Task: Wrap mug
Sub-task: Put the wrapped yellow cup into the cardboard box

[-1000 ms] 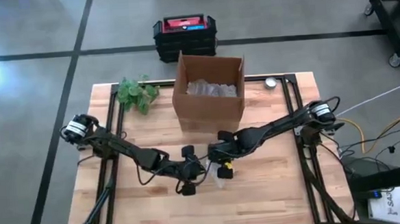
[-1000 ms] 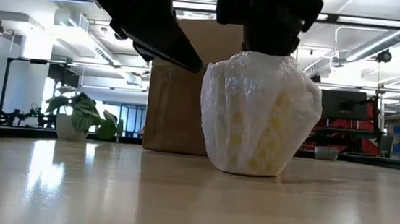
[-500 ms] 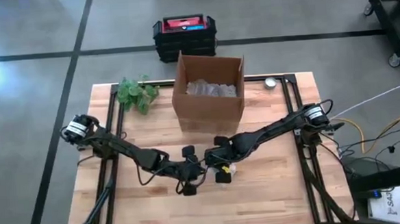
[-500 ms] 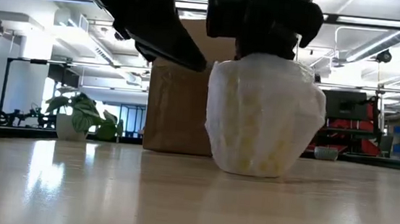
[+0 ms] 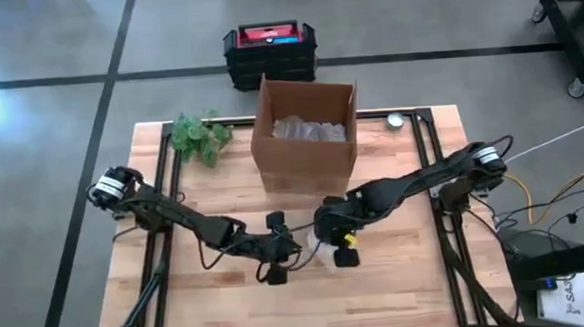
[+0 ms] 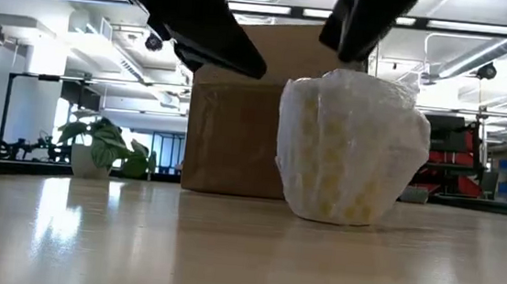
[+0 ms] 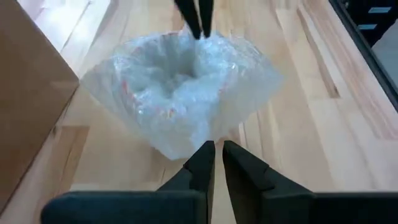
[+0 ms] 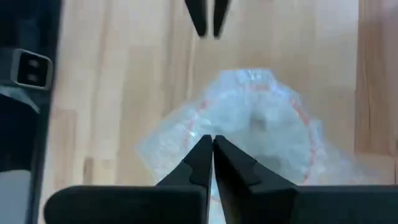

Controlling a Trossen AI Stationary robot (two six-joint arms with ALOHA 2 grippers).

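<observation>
two clenched grippers, left gripper [image 7: 212,148] and right gripper [image 8: 212,144], flank the bubble-wrapped mug [image 6: 352,149].

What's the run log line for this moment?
task: wrap mug | wrapped mug: upright on table | left tool: shut beside wrap | right tool: shut above it

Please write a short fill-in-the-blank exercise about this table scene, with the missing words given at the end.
1. The mug is covered in bubble ____.
2. The cardboard ____ stands behind the mug.
3. A small green ____ sits at the table's far left corner.
4. The left gripper has its fingers ____.

Missing words: wrap; box; plant; shut
</observation>
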